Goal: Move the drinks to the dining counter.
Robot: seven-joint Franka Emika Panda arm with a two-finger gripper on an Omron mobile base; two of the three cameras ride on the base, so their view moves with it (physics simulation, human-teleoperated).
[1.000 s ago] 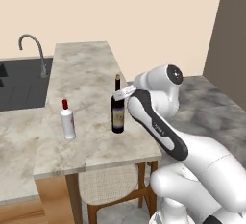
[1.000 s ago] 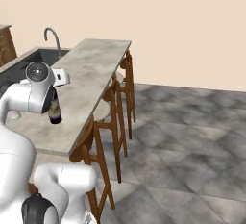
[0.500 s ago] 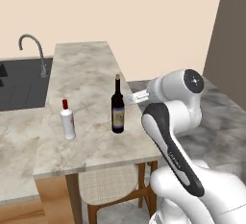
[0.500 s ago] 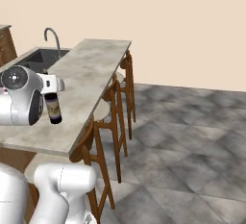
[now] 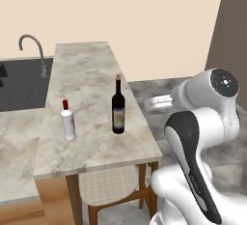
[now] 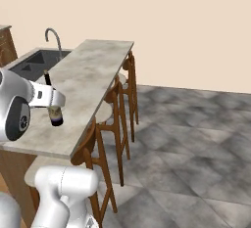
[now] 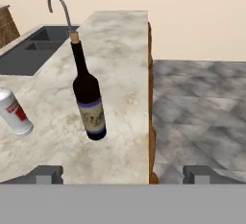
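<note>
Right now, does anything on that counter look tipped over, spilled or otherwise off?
Nothing stands out. The wine bottle and the small white bottle both stand upright on the dining counter, apart from each other, with no spill around them. The gripper is open and clear of both, its fingers holding nothing.

Dining counter (image 7: 120, 35): beige marbled slab running far into the scene. Wine bottle (image 7: 88, 95): dark, pale label, upright near the counter's right edge. White bottle (image 7: 14, 112): red label, at far left, partly cut off. Sink (image 7: 29, 50) with curved faucet (image 7: 60, 6) beyond. Grey tiled floor (image 7: 202, 103) at right. Finger tips (image 7: 46, 174) wide apart, holding nothing.
</note>
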